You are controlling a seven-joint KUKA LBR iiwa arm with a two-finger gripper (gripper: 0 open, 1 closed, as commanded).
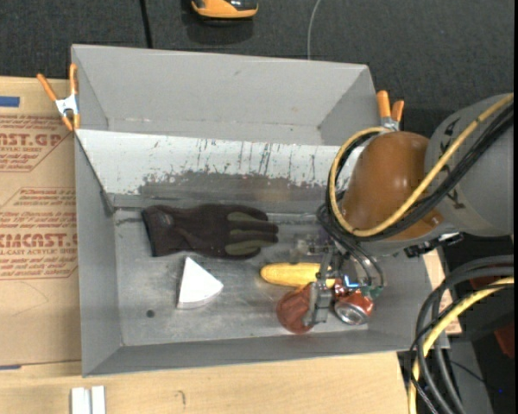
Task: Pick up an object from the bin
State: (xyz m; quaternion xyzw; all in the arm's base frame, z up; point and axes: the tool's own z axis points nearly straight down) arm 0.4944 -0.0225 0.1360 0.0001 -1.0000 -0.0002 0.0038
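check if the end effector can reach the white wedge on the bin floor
Probably yes for the end effector: the white wedge lies uncovered, the dark glove beside it, not over it.

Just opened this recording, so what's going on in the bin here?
The robot's gripper is low in the front right corner of the grey bin. It sits among a yellow banana-shaped thing, a reddish round thing and a small can. Whether it holds any of them cannot be told. A dark glove and a white wedge lie apart to the left.
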